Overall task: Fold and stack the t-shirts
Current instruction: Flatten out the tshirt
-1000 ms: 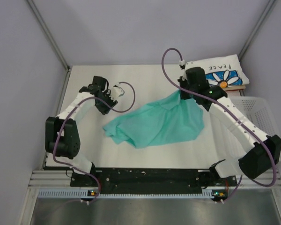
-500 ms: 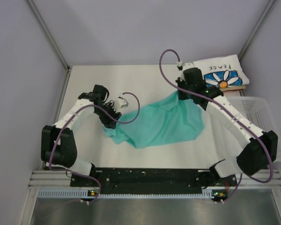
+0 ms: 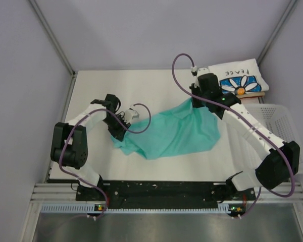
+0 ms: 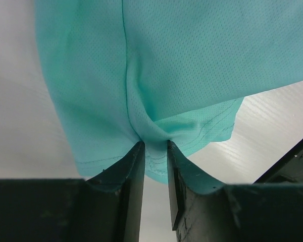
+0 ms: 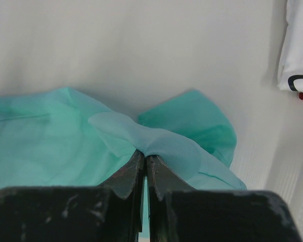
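- Nearest, the left arm folds sharply at its elbow by the base. Its forearm angles inward, and the left gripper (image 4: 155, 151) is pinched narrow on a bunched hem at the left corner of the teal shirt (image 3: 177, 133).
- The teal shirt lies crumpled mid-table (image 3: 156, 85), between both arms.
- The right arm stretches diagonally, and the right gripper (image 5: 145, 157) is clamped tight on a fold at the shirt's far edge.
- The daisy-print shirt (image 3: 240, 80) lies folded in the far right corner.

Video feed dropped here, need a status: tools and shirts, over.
Left tool closing on teal shirt, near-left edge. Right tool shut on its far corner. Daisy shirt folded at far right, apart. Nothing blocking.
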Motion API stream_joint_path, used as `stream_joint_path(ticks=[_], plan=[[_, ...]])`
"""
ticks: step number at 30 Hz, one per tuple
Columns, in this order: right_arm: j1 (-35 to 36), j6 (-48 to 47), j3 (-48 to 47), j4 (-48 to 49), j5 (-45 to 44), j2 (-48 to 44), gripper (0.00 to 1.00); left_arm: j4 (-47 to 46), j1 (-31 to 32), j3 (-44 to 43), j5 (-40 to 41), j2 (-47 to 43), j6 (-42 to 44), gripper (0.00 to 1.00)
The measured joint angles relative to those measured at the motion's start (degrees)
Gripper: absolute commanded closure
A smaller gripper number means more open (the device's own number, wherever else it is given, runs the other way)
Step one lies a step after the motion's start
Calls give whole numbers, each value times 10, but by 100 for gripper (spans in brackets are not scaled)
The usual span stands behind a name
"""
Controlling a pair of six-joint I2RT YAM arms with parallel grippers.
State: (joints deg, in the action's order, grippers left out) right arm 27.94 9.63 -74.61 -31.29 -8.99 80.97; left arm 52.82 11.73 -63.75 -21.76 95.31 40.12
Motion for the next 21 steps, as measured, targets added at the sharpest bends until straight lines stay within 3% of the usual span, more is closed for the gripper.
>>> stream_joint_path(ticks=[3,6,7,16,21], plan=[[0,0,0,0,0,-1,100,-4,0,0,11,0,0,71],[0,0,0,0,0,-2,100,-7,-1,0,21,1,-2,89],[0,0,0,0,0,-2,100,-7,-1,0,23,3,-4,99],[0,-3,4,0,-7,-14,100,-6,-1,0,25,3,-11,100],[0,-7,4,0,-15,-38,100,2,-5,-13,41,-43,-18,100]])
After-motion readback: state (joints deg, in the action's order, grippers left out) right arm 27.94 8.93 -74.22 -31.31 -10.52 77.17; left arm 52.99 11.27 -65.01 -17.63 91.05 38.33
